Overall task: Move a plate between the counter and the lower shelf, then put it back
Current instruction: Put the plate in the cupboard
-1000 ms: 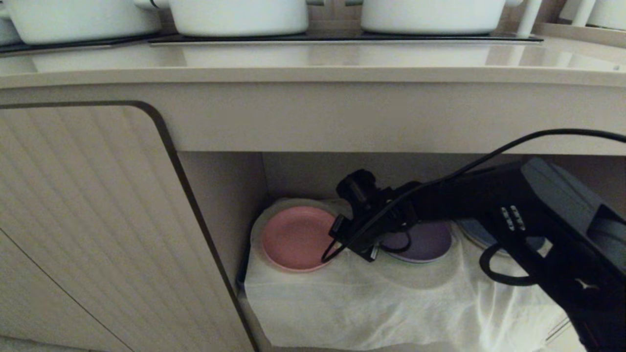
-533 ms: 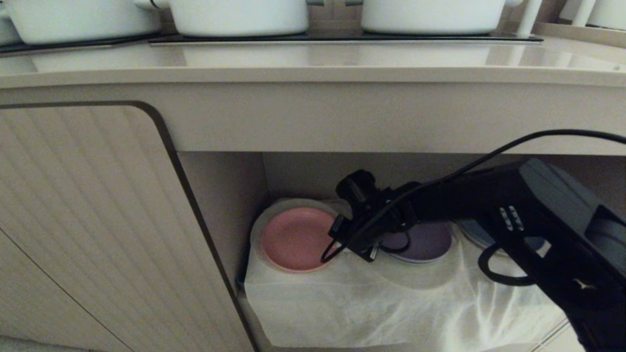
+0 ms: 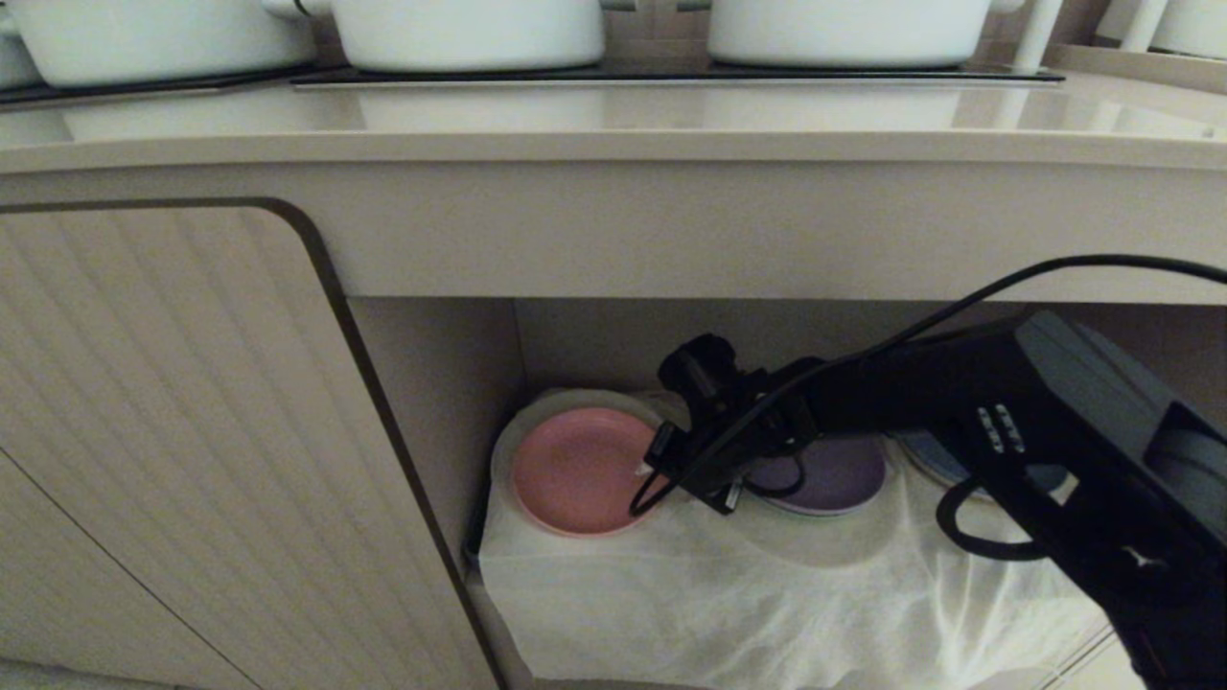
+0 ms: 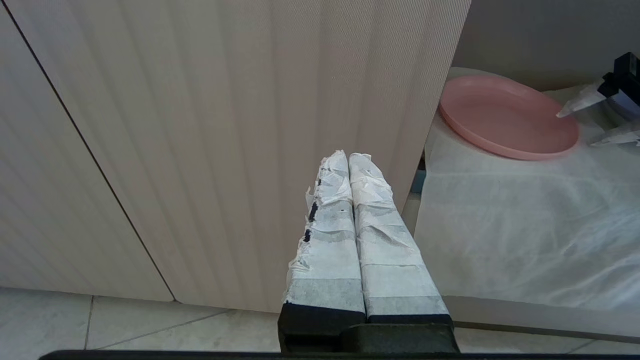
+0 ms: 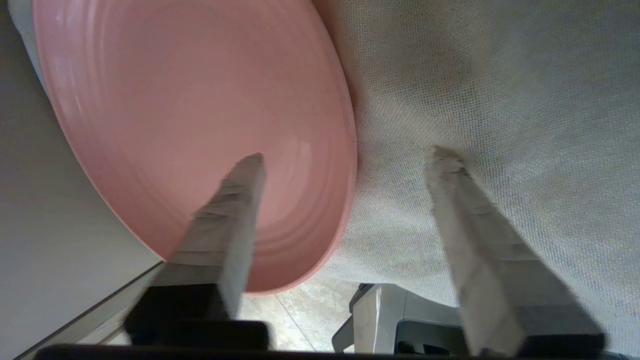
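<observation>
one pink plate (image 3: 575,470), one purple plate (image 3: 834,472), three white pots (image 3: 468,29).

Ribbed beige cabinet door (image 3: 173,431), tiled floor (image 4: 125,325).

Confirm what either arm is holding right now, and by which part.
Nothing held. The right gripper has its jaws open astride the rim of the pink plate, which lies on the lower shelf. The left gripper is shut and empty.
</observation>
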Controlling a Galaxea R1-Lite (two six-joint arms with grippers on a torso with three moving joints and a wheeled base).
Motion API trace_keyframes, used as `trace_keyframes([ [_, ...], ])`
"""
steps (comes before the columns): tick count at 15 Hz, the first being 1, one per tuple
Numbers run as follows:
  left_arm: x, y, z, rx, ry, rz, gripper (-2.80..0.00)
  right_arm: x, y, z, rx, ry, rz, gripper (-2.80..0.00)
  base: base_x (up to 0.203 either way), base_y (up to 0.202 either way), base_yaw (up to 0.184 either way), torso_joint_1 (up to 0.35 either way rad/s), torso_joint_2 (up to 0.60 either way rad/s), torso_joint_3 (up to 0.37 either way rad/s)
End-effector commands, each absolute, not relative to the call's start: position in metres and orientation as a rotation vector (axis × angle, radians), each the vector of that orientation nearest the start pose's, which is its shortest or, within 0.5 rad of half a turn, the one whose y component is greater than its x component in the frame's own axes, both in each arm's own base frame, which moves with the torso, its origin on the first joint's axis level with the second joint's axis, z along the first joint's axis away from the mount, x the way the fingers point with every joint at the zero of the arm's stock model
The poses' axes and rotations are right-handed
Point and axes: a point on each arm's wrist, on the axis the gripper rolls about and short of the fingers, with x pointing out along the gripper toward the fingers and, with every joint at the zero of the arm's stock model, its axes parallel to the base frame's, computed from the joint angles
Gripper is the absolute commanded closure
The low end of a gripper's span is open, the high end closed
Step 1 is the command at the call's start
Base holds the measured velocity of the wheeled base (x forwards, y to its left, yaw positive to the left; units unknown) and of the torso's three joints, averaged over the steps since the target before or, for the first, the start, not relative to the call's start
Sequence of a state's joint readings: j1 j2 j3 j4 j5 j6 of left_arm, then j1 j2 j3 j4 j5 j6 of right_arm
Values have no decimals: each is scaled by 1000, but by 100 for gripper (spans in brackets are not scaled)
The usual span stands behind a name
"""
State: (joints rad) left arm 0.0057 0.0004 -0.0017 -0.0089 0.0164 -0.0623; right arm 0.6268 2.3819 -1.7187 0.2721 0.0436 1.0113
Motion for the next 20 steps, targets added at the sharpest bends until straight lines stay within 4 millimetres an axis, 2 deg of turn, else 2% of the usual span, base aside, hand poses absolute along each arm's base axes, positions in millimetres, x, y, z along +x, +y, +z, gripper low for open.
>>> trace_keyframes([
  [1, -23, 0, 77, -63, -10, 23, 0, 373, 272, 77, 637, 1117, 100, -280, 0, 0, 0, 0, 0, 0],
  [16, -23, 0, 77, -63, -10, 23, 0, 352, 257, 92, 642, 1142, 84, -280, 0, 0, 0, 0, 0, 0],
  [20, -23, 0, 77, -63, -10, 23, 0, 345, 255, 100, 666, 1186, 137, -280, 0, 0, 0, 0, 0, 0],
])
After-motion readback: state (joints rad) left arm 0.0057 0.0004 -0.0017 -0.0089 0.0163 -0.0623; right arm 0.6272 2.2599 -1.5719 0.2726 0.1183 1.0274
